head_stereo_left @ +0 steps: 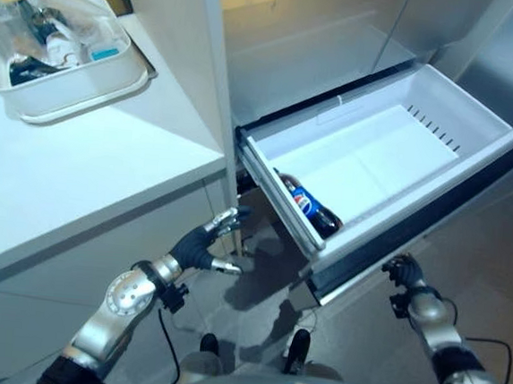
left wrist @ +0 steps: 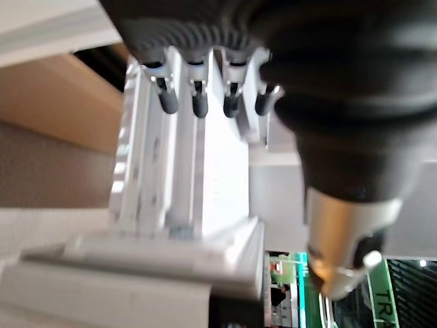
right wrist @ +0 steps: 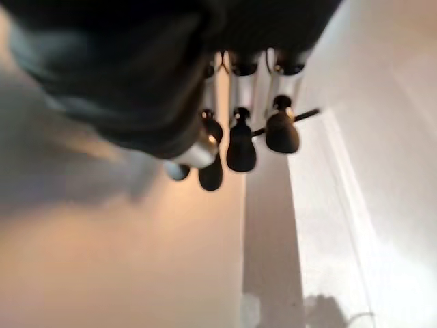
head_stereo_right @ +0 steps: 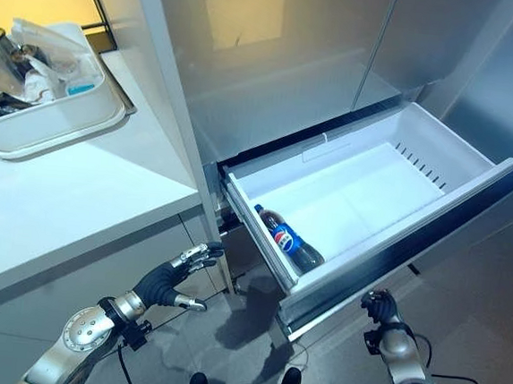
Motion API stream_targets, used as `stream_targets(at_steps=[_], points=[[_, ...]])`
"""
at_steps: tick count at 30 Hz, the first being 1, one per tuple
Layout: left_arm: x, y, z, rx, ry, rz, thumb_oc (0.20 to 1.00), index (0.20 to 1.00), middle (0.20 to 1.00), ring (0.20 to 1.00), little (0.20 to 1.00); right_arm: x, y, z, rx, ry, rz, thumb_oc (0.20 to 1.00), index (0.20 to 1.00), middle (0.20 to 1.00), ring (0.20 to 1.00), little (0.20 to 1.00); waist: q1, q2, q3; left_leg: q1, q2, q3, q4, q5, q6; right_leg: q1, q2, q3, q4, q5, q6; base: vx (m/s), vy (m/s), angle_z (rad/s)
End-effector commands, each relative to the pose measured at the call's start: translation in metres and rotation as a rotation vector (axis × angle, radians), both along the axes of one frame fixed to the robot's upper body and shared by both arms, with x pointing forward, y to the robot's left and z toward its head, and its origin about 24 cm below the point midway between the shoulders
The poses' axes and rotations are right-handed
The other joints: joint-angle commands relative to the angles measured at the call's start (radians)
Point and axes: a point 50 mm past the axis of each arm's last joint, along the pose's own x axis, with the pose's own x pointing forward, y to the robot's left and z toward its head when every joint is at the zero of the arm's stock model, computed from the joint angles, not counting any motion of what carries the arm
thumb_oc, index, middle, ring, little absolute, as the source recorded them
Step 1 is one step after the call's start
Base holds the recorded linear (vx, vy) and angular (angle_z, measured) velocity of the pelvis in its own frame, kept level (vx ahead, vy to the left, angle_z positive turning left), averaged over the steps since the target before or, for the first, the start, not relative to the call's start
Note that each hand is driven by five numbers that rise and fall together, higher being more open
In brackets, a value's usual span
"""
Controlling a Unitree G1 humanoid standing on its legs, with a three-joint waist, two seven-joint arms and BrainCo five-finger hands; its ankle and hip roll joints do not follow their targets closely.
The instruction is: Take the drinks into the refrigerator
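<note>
Here we are holding our left hand with fingers loosely spread and nothing in it, hovering in the gap between the white cabinet front and the near corner of the pulled-out white plastic refrigerator drawer. Our right hand is sitting with fingers curled inward, empty, just below the dark front panel of that drawer, near its lower edge; we cannot tell whether it is touching the panel. The dark cola bottle with the blue and red label is lying on its side inside the drawer, tight against the near left wall, cap pointing toward the refrigerator body. The rest of the drawer floor is lying open and bare, leaving wide room beside the bottle. Further out, the pale grey refrigerator doors are standing above the drawer. To our left, the white countertop is carrying a white rectangular tub of clear glass and crumpled plastic wrappers near its far edge. Grey floor is spreading beneath.
</note>
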Motion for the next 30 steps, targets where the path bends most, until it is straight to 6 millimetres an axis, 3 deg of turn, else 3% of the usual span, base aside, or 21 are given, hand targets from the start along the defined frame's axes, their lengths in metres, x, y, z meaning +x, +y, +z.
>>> stream_targets(at_steps=[1, 2, 5, 9, 11, 13, 17, 18, 19, 21, 22, 26, 29, 30], points=[[0.009, -0.022, 0.036, -0.071, -0.185, -0.081, 1.0, 1.0, 1.0, 1.0, 1.0, 0.098, 0.081, 0.117, -0.025, -0.439, 0.349, 0.2, 0.2, 0.2, 0.2, 0.2, 0.064, 0.006, 0.044, -0.07, -0.062, -0.064, 0.003, -0.017, 0.05, 0.031, -0.028, -0.063, 0.035, -0.041, 0.081, -0.04, 0.016, 0.14], [0.009, -0.022, 0.036, -0.071, -0.185, -0.081, 1.0, 1.0, 1.0, 1.0, 1.0, 0.099, 0.081, 0.118, -0.025, -0.44, 0.349, 0.2, 0.2, 0.2, 0.2, 0.2, 0.064, 0.006, 0.044, -0.071, -0.062, -0.064, 0.003, -0.017, 0.05, 0.03, -0.029, -0.063, 0.036, -0.041, 0.081, -0.03, 0.024, 0.11], [0.011, -0.026, 0.035, -0.087, -0.185, -0.063, 1.0, 1.0, 1.0, 1.0, 1.0, 0.119, 0.115, 0.165, -0.113, -0.558, 0.478, 0.2, 0.2, 0.2, 0.2, 0.2, 0.089, 0.002, 0.062, -0.098, -0.063, -0.073, 0.003, -0.005, 0.05, 0.011, -0.032, -0.074, 0.035, -0.035, 0.079, -0.02, 0.033, 0.12], [0.013, -0.028, 0.036, -0.087, -0.197, -0.044, 1.0, 1.0, 1.0, 1.0, 1.0, 0.127, 0.147, 0.195, -0.17, -0.637, 0.584, 0.2, 0.2, 0.2, 0.2, 0.2, 0.105, -0.005, 0.074, -0.109, -0.06, -0.075, 0.003, -0.002, 0.05, 0.003, -0.033, -0.077, 0.034, -0.033, 0.077, 0.01, 0.02, 0.11], [0.015, -0.028, 0.036, -0.083, -0.205, -0.041, 1.0, 1.0, 1.0, 1.0, 1.0, 0.128, 0.154, 0.198, -0.184, -0.644, 0.609, 0.2, 0.2, 0.2, 0.2, 0.2, 0.107, -0.005, 0.079, -0.11, -0.06, -0.075, 0.003, -0.002, 0.05, 0.001, -0.033, -0.078, 0.034, -0.033, 0.077, 0.0, 0.0, 0.0], [0.017, -0.026, 0.038, -0.08, -0.219, -0.019, 1.0, 1.0, 1.0, 1.0, 1.0, 0.123, 0.173, 0.207, -0.214, -0.677, 0.704, 0.2, 0.2, 0.2, 0.2, 0.2, 0.108, -0.008, 0.081, -0.109, -0.06, -0.074, 0.003, -0.004, 0.049, 0.001, -0.032, -0.077, 0.033, -0.036, 0.076, 0.02, 0.014, 0.0], [0.02, -0.025, 0.038, -0.091, -0.237, 0.024, 1.0, 1.0, 1.0, 1.0, 1.0, 0.113, 0.179, 0.2, -0.186, -0.691, 0.746, 0.2, 0.2, 0.2, 0.2, 0.2, 0.101, -0.01, 0.081, -0.101, -0.06, -0.074, 0.003, -0.01, 0.049, 0.008, -0.034, -0.079, 0.037, -0.042, 0.074, 0.01, 0.002, 0.03], [0.021, -0.025, 0.038, -0.095, -0.24, 0.036, 1.0, 1.0, 1.0, 1.0, 1.0, 0.111, 0.177, 0.193, -0.176, -0.672, 0.744, 0.347, 0.347, 0.347, 0.347, 0.347, 0.097, -0.012, 0.081, -0.097, -0.06, -0.075, 0.003, -0.012, 0.05, 0.011, -0.034, -0.079, 0.039, -0.044, 0.073, 0.02, 0.003, 0.11], [0.021, -0.025, 0.037, -0.097, -0.241, 0.044, 1.0, 1.0, 1.0, 1.0, 1.0, 0.109, 0.175, 0.185, -0.168, -0.65, 0.74, 1.0, 1.0, 1.0, 1.0, 1.0, 0.094, -0.011, 0.08, -0.092, -0.06, -0.075, 0.003, -0.015, 0.05, 0.015, -0.035, -0.08, 0.041, -0.048, 0.073, 0.02, 0.001, 0.07], [0.023, -0.025, 0.038, -0.097, -0.251, 0.059, 1.0, 1.0, 1.0, 1.0, 1.0, 0.103, 0.168, 0.163, -0.144, -0.595, 0.713, 1.0, 1.0, 1.0, 1.0, 1.0, 0.088, -0.012, 0.076, -0.081, -0.061, -0.075, 0.003, -0.021, 0.051, 0.022, -0.036, -0.08, 0.044, -0.052, 0.073, 0.02, 0.001, 0.05], [0.023, -0.025, 0.038, -0.097, -0.251, 0.059, 1.0, 1.0, 1.0, 1.0, 1.0, 0.103, 0.168, 0.163, -0.144, -0.595, 0.713, 1.0, 1.0, 1.0, 1.0, 1.0, 0.088, -0.012, 0.076, -0.081, -0.061, -0.075, 0.003, -0.021, 0.051, 0.022, -0.036, -0.08, 0.044, -0.052, 0.073, 0.02, 0.007, 0.05], [0.026, -0.021, 0.034, -0.079, -0.255, 0.106, 1.0, 1.0, 1.0, 1.0, 1.0, 0.073, 0.122, 0.067, -0.008, -0.297, 0.476, 1.0, 1.0, 1.0, 1.0, 1.0, 0.058, -0.013, 0.065, -0.048, -0.062, -0.069, 0.003, -0.035, 0.051, 0.043, -0.036, -0.078, 0.053, -0.064, 0.073, 0.04, 0.006, 0.04], [0.029, -0.017, 0.023, -0.087, -0.208, 0.159, 1.0, 1.0, 1.0, 1.0, 1.0, 0.021, 0.095, -0.02, 0.138, 0.006, 0.192, 1.0, 1.0, 1.0, 1.0, 1.0, 0.038, -0.008, 0.057, -0.024, -0.06, -0.064, 0.003, -0.046, 0.049, 0.055, -0.033, -0.073, 0.066, -0.077, 0.073, 0.0, 0.006, 0.0], [0.03, -0.016, 0.019, -0.082, -0.188, 0.17, 1.0, 1.0, 1.0, 1.0, 1.0, 0.011, 0.094, -0.032, 0.166, 0.061, 0.156, 1.0, 1.0, 1.0, 1.0, 1.0, 0.034, -0.009, 0.054, -0.024, -0.061, -0.064, 0.003, -0.043, 0.05, 0.054, -0.034, -0.073, 0.066, -0.075, 0.072, -0.01, 0.001, -0.04]])
